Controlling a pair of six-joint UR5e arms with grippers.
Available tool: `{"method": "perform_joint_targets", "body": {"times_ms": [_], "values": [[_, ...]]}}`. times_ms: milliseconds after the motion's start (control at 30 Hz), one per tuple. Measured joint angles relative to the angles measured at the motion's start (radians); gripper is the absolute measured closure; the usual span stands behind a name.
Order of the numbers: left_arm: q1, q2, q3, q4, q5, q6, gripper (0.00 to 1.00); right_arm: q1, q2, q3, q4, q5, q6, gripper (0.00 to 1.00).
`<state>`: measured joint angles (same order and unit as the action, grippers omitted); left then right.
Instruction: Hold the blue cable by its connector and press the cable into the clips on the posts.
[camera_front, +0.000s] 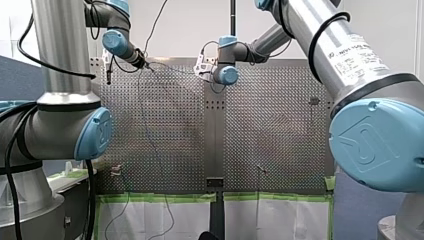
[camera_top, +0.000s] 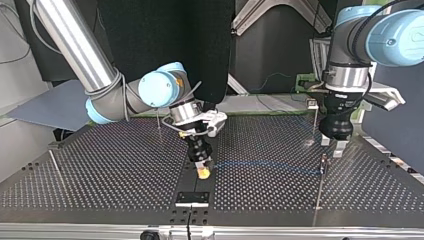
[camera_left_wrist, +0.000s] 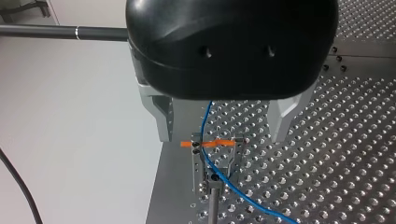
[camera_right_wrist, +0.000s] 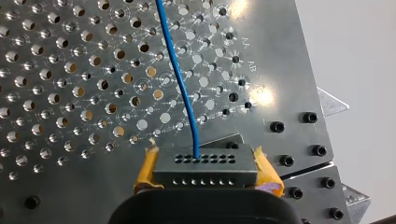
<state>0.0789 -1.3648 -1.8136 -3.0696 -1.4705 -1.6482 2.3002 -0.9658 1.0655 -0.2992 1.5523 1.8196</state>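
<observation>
The grey connector (camera_right_wrist: 205, 165) sits closest to the right wrist camera, pinched at its two ends between the yellow pads (camera_right_wrist: 147, 170) of my right arm's jaws. The blue cable (camera_right_wrist: 180, 74) leaves a hole in the connector's upper row and runs straight ahead over the perforated table (camera_right_wrist: 56, 93).

In the top view these jaws hold the connector low over the table's middle, just behind a black plate (camera_top: 192, 198) at the near edge. From there the cable stretches almost level toward the view's right and reaches a thin post (camera_top: 323, 170).

The left wrist view shows that post's head: a forked metal clip (camera_left_wrist: 231, 161) with an orange strip (camera_left_wrist: 210, 143) across its top. The cable comes from under the black gripper body, crosses the strip and lies in the fork, then trails away over the table.

My left arm's jaws are spread wide. Their metal fingers (camera_left_wrist: 163, 116) stand one on each side of the clip, apart from it and from the cable, gripping nothing.

Three more slender posts (camera_top: 158, 122) stand farther back on the table, well apart from the cable.
</observation>
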Motion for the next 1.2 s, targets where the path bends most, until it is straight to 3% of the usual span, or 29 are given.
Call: {"method": "perform_joint_targets", "body": {"times_ms": [633, 1000, 1200], "values": [[-0.004, 0.000, 0.000, -0.001, 0.016, -0.003, 0.00, 0.000, 0.003, 0.001, 0.005, 0.000, -0.002, 1.00], [-0.037, -0.005, 0.035, 0.010, 0.103, -0.043, 0.00, 0.000, 0.003, 0.001, 0.028, 0.004, -0.053, 1.00], [-0.053, -0.029, 0.072, 0.014, 0.150, -0.060, 0.00, -0.001, 0.004, 0.001, 0.032, 0.006, -0.069, 1.00]]}}
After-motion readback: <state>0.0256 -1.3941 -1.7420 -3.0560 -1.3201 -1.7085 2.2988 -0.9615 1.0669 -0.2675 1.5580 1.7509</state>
